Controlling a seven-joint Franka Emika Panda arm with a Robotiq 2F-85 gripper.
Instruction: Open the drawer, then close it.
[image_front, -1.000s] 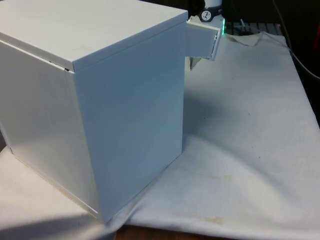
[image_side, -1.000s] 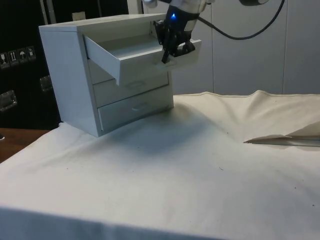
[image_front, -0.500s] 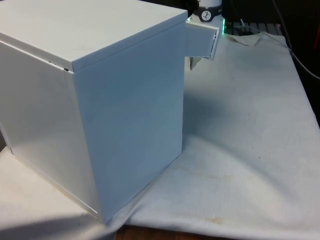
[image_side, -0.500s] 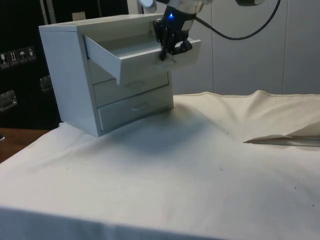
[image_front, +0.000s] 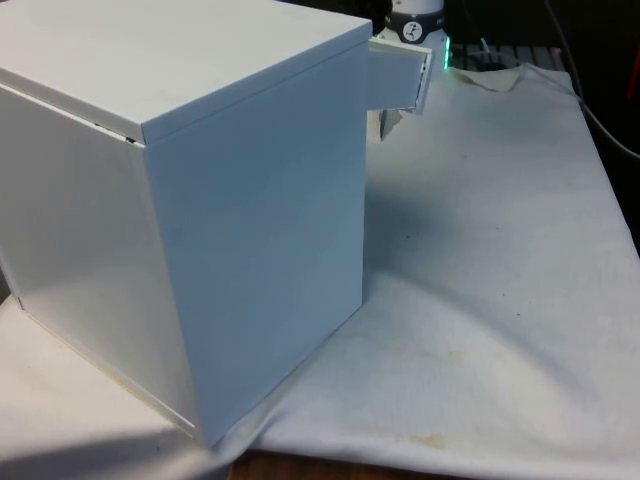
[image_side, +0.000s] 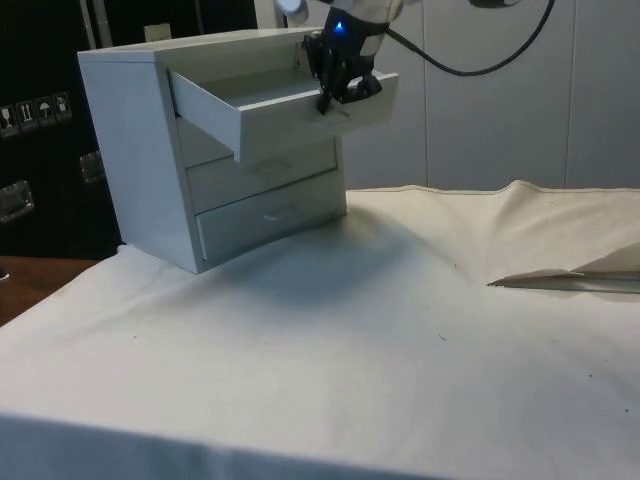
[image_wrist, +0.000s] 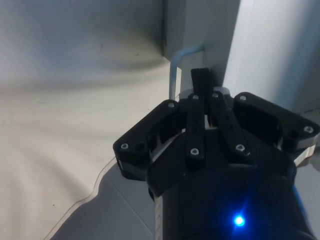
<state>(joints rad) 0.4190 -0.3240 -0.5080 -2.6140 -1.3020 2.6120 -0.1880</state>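
Note:
A white chest of drawers (image_front: 200, 200) stands on the cloth with its back and side towards the front view. In the side view the chest (image_side: 130, 150) shows its top drawer (image_side: 260, 105) pulled partway out, and the middle drawer (image_side: 270, 170) and bottom drawer (image_side: 265, 215) pushed in. The top drawer's front panel (image_front: 402, 78) juts past the chest's far corner. My black gripper (image_side: 333, 95) rests against the outside of that front panel near its upper edge. In the wrist view the gripper (image_wrist: 202, 82) is shut, its fingers together beside the drawer's pale handle (image_wrist: 173, 70), which is not between them.
White cloth (image_side: 400, 330) covers the table and is rumpled into a ridge (image_side: 560, 275) at the side view's right. A black cable (image_side: 470, 65) hangs from the arm above the chest. Bare wood (image_front: 330, 468) shows at the table's near edge in the front view.
The top drawer has slid a little way back into the chest, and the gripper has moved with its front panel towards the chest.

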